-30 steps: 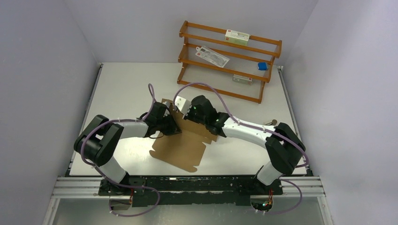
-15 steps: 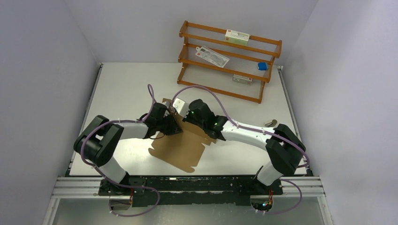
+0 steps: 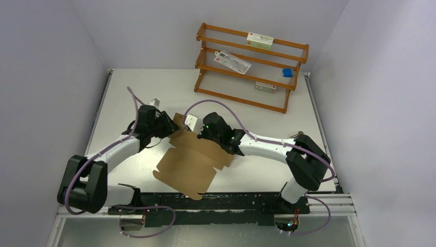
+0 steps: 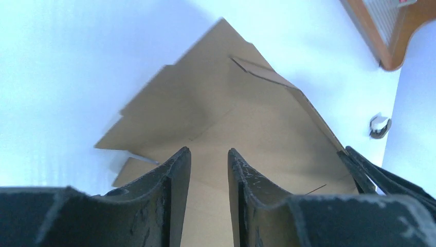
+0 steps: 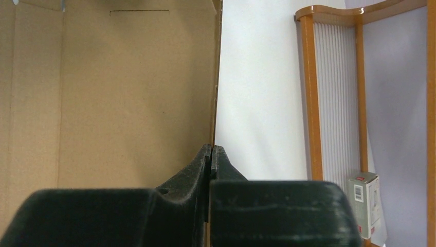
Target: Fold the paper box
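Along the bottom edge of the top view sit the two arm bases, and both arms reach up toward the middle of the frame. Just above the bases, the paper box (image 3: 187, 163) lies at the centre of the white table (image 3: 128, 90) as a mostly flat brown sheet with notched flaps, and its upper edge is raised.

At the sheet's upper left corner is the left gripper (image 3: 167, 126). In the left wrist view its two fingers (image 4: 177, 175) stand a narrow gap apart above the cardboard, with nothing between them.

At the upper middle of the sheet is the right gripper (image 3: 201, 135). In the right wrist view its jaws are pressed together on the cardboard's right-hand edge, which runs straight down into the pinch. The brown panel fills the left half of that frame.

Farther back, at the upper right of the top view, an orange wooden rack (image 3: 250, 67) stands against the wall. A small white and green carton (image 3: 259, 40) is on its top shelf.
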Action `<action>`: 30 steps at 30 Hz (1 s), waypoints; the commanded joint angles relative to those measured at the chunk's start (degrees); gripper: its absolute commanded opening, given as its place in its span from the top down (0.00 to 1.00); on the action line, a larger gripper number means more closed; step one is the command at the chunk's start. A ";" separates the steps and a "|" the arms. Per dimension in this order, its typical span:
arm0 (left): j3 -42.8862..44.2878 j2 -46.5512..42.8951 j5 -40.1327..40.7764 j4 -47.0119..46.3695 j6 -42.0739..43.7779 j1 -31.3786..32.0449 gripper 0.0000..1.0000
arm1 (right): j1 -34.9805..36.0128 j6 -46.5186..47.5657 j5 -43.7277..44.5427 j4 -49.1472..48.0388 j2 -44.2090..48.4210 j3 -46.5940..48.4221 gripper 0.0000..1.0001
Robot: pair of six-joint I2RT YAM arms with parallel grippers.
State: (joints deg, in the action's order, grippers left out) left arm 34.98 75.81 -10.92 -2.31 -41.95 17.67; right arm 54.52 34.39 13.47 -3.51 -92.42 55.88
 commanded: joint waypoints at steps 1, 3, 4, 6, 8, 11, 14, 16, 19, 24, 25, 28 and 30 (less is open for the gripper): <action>2.25 -2.02 -4.12 5.47 1.94 -4.94 0.60 | -0.16 3.92 0.77 -2.28 -0.22 0.77 1.00; 4.35 -1.51 -6.01 6.25 2.19 -7.50 0.60 | -0.13 5.01 0.99 -3.16 0.00 0.49 1.00; 5.33 -1.08 -7.37 6.34 2.07 -8.30 0.59 | -0.20 5.58 1.02 -3.50 0.04 0.40 1.00; 7.50 -0.20 -8.85 6.55 1.88 -9.23 0.60 | -0.13 6.44 1.15 -3.98 0.21 0.52 1.00; 9.82 0.73 -8.75 6.79 1.89 -9.39 0.61 | -0.14 7.10 1.27 -4.47 0.26 0.71 1.00; 13.02 2.59 -8.46 6.86 1.84 -9.41 0.66 | -0.14 8.26 1.46 -5.69 0.54 0.57 1.00; 15.46 5.07 -9.20 6.25 1.55 -9.41 0.70 | -0.14 9.46 1.59 -6.64 0.90 0.55 1.00; 16.45 6.62 -9.09 5.72 1.33 -9.41 0.71 | -0.14 10.32 1.85 -7.37 1.01 0.46 1.00; 17.45 8.65 -9.22 5.59 1.27 -9.28 0.74 | -0.13 11.52 1.95 -8.10 0.94 0.74 1.00; 17.99 10.49 -10.08 5.96 2.15 -7.76 0.78 | -0.12 12.31 2.28 -9.01 0.34 1.51 1.00; 17.87 10.53 -9.87 5.86 2.28 -7.21 0.78 | -0.11 12.62 2.41 -9.38 0.30 1.49 1.00; 17.48 10.75 -10.00 5.54 2.19 -6.17 0.79 | -0.04 13.44 2.43 -10.62 0.37 1.43 1.00; 17.40 10.76 -9.83 5.41 2.21 -5.59 0.80 | -0.05 14.32 2.58 -11.34 0.25 1.49 1.00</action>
State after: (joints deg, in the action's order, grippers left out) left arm 51.09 86.41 -19.44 3.73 -40.69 10.72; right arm 54.46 46.41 14.96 -10.87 -92.42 55.92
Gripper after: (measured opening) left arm 0.208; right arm 0.027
